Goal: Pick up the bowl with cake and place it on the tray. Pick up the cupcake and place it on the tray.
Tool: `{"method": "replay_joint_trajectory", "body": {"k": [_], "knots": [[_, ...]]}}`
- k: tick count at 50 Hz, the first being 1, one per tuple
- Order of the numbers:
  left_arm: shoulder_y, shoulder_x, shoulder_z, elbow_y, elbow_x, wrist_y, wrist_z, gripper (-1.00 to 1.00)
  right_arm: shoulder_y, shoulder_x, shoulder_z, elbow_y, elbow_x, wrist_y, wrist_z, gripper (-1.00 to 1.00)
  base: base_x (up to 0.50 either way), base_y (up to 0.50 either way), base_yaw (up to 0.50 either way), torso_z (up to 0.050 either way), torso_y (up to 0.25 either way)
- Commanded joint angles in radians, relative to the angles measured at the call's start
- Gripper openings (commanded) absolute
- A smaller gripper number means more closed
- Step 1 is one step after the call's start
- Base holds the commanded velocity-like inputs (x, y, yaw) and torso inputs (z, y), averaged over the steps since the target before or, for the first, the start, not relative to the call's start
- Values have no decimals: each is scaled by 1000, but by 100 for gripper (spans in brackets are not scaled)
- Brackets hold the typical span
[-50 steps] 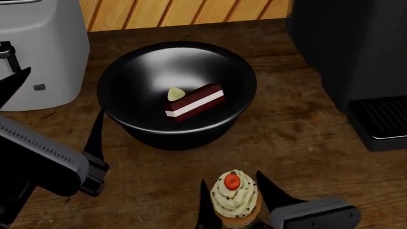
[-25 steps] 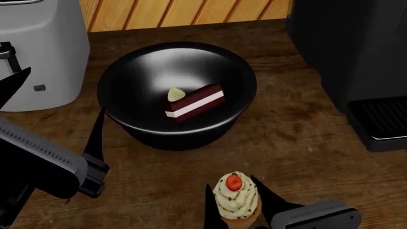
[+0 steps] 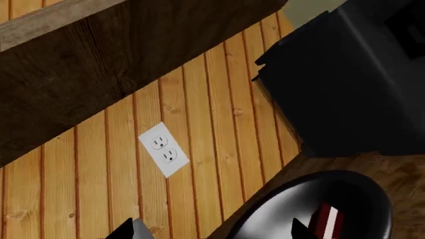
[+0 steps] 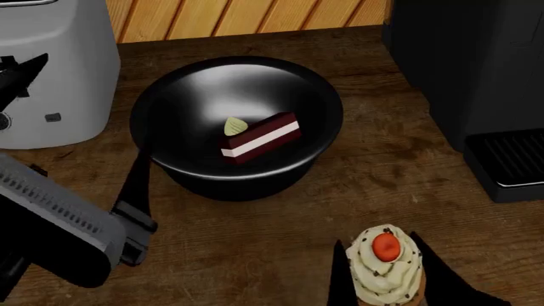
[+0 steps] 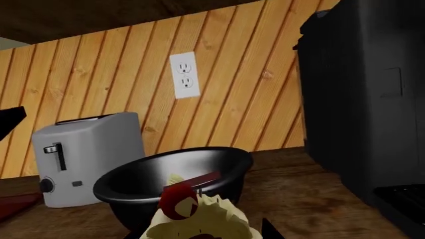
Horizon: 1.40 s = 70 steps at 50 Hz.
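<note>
1. Bowl [image 4: 236, 124] sits on the wooden worktop [image 4: 399, 185], centre of the head view, between a grey toaster [image 4: 51, 70] on the left and a black coffee machine [image 4: 472, 76] on the right.
2. Cake [image 4: 259, 137] lies inside the bowl on its side, green topping toward the toaster.
3. Cupcake [image 4: 385, 268] is at the lower edge of the head view, near the bowl on the robot's side and apart from it, cherry up.
4. Right gripper [image 4: 383, 274]: one dark finger on each side of the cupcake, closed against its frosting and base, gripping it. Whether the base rests on the worktop cannot be told.
5. Left gripper [image 4: 81, 108]: jaws spread wide, holding nothing; one finger [image 4: 134, 178] just beside the bowl's left wall, the other up by the toaster.
6. Right wrist view: a dark red tray corner [image 5: 13, 205] shows beside the toaster, on the side away from the bowl.
7. Plank wall carries a white socket [image 5: 184, 74].
</note>
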Motion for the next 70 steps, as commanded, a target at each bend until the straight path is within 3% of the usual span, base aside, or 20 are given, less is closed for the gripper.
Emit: {"method": "replay_joint_trajectory", "body": {"k": [1,4,5,8,10,15,19,28,29,30,31,43,46,47,52,54,55,59,65,70], "knots": [[-113,172,274,87,573,-96,597,100,-22,30,57,-87,22,15,26,-100,0,0,0,0,0],[-239,231,373,74,1023,-170,1041,100,14,31,36,-83,24,36,38,-100,0,0,0,0,0],[-293,244,397,58,1109,-193,1141,100,21,30,30,-80,22,39,41,-100,0,0,0,0,0],[-417,269,387,1,1194,-218,1296,100,25,29,29,-75,24,35,39,-100,0,0,0,0,0],[-442,248,310,-58,1018,-141,1173,100,27,28,22,-77,21,35,40,-100,0,0,0,0,0],[-454,235,183,-259,765,55,980,100,40,26,2,-73,15,38,41,-100,0,0,0,0,0],[-477,228,212,-375,689,146,948,100,44,26,-5,-62,13,35,38,-100,0,0,0,0,0],[-557,237,263,-665,563,211,994,100,65,10,-16,-43,7,42,64,-100,0,0,0,0,0],[-549,238,258,-705,537,270,950,100,77,16,-1,-44,96,90,81,-100,0,0,0,0,0],[-544,250,238,-713,518,281,929,100,78,13,-2,-44,88,79,75,-100,0,0,0,0,0],[-546,308,138,-733,470,311,787,100,79,10,3,-42,92,76,78,-100,0,0,0,0,0],[-563,284,168,-726,414,284,746,100,78,14,0,-41,94,71,82,-100,0,0,0,0,0],[-679,274,218,-900,351,290,863,100,71,23,1,-61,100,72,80,-100,0,0,0,0,0],[-700,270,229,-941,356,310,847,100,74,26,1,-62,101,76,83,-100,0,0,0,0,0],[-789,248,186,-1113,196,416,987,100,102,47,8,-70,139,104,95,-100,0,0,0,0,0],[-830,227,247,-1174,241,415,989,100,113,52,14,-81,149,110,104,-100,0,0,0,0,0],[-836,224,223,-1178,189,444,1033,100,120,53,12,-83,151,113,107,-100,0,0,0,0,0],[-883,198,267,-1161,218,385,1090,100,127,42,-8,-56,128,96,91,-100,0,0,0,0,0],[-840,155,274,-1043,154,352,1215,100,134,50,0,-52,137,101,98,-100,0,0,0,0,0],[-844,153,243,-1064,115,359,1225,100,131,49,-4,-53,134,97,100,-100,0,0,0,0,0]]}}
